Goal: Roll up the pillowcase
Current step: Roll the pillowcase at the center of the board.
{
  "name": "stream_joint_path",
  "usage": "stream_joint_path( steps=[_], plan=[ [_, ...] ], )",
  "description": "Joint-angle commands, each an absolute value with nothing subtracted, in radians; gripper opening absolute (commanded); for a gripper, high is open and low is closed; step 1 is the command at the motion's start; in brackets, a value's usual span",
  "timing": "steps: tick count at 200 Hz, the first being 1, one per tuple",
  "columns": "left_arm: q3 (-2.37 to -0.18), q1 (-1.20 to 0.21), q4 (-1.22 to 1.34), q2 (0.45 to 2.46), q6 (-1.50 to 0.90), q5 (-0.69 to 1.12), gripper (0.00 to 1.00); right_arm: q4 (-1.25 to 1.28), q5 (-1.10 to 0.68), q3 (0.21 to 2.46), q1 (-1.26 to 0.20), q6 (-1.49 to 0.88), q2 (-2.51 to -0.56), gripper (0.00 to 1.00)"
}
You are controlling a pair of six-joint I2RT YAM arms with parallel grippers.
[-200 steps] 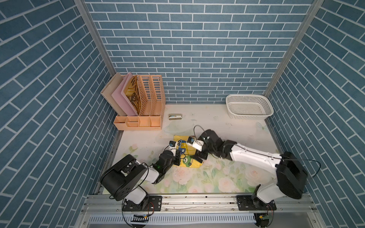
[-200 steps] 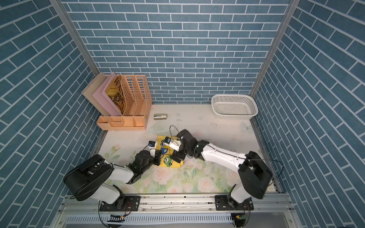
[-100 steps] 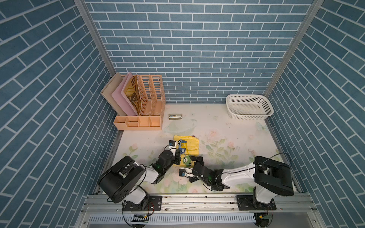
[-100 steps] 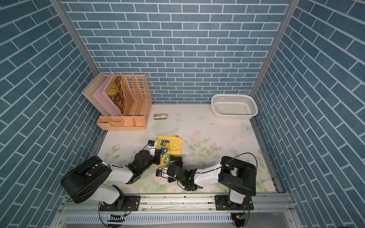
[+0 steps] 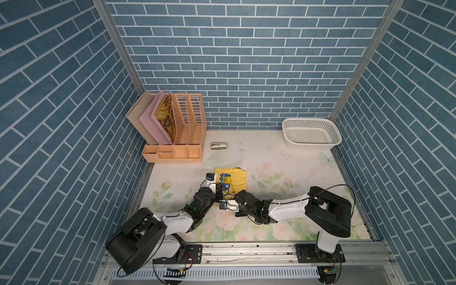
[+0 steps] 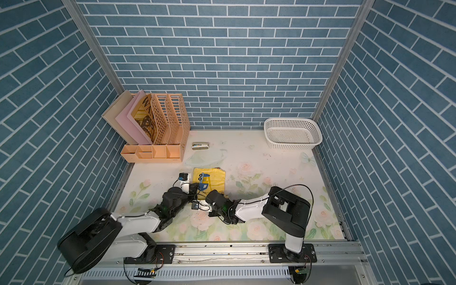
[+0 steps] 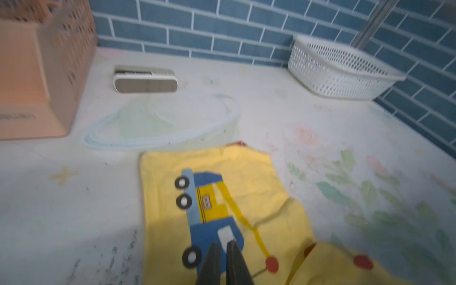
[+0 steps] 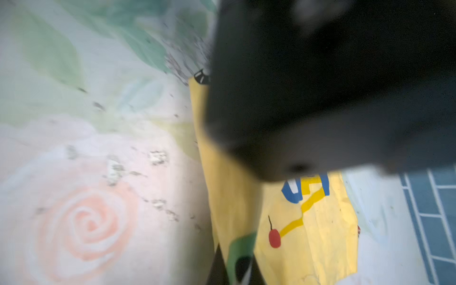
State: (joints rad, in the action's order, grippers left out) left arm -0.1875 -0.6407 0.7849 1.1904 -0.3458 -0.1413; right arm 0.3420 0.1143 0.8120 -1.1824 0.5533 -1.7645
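The yellow pillowcase [image 5: 234, 181] [image 6: 213, 180] with a blue truck print lies rumpled on the floral table covering, mid-table. My left gripper [image 7: 223, 244] [image 5: 222, 191] reaches in from its left side. Its tips hover over the blue truck, shut to a hairline slit with nothing seen between them. My right gripper [image 8: 238, 267] [image 5: 231, 197] is at the cloth's near edge. It is shut on a raised fold of the pillowcase [image 8: 308, 234] carrying a green print. The left arm's dark body [image 8: 320, 86] blocks much of the right wrist view.
A peach file organiser [image 5: 177, 133] stands at the back left and a white mesh basket [image 5: 311, 134] at the back right. A small grey device [image 5: 218, 146] lies behind the pillowcase, and a pale blue ring is printed on the table covering between them. Brick-patterned walls enclose three sides.
My right arm has swung from over the pillowcase's far side round to its near edge, and its jaws have gone from open to shut on the fold. The left arm has lifted its gripper a little, its elbow swinging back to the front left.
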Motion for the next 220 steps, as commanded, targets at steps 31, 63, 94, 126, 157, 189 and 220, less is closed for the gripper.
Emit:
stream_joint_path(
  steps=[31,63,94,126,157,189,220],
  plan=[
    [-0.232,-0.605,0.583,0.973,-0.331,-0.103,0.13,-0.221,-0.410,1.059,-1.009,0.411,-1.787,0.00],
    [-0.152,-0.603,0.688,1.010,-0.381,-0.072,0.12,-0.395,-0.615,1.172,-0.925,0.393,-1.863,0.00],
    [-0.115,-0.604,0.705,0.996,-0.382,-0.083,0.10,-0.617,-0.827,1.360,-0.856,0.373,-1.977,0.00],
    [-0.091,-0.601,0.687,0.920,-0.377,-0.128,0.11,-0.787,-0.898,1.488,-0.834,0.373,-2.050,0.00],
    [-0.092,-0.601,0.706,0.957,-0.377,-0.127,0.09,-0.846,-0.986,1.554,-0.834,0.299,-2.057,0.00],
    [-0.087,-0.602,0.742,0.955,-0.377,-0.148,0.09,-0.731,-0.820,1.559,-0.840,0.073,-2.060,0.00],
    [-0.091,-0.602,0.748,0.956,-0.373,-0.136,0.08,-0.773,-0.811,1.655,-0.842,0.079,-2.186,0.00]
  ],
)
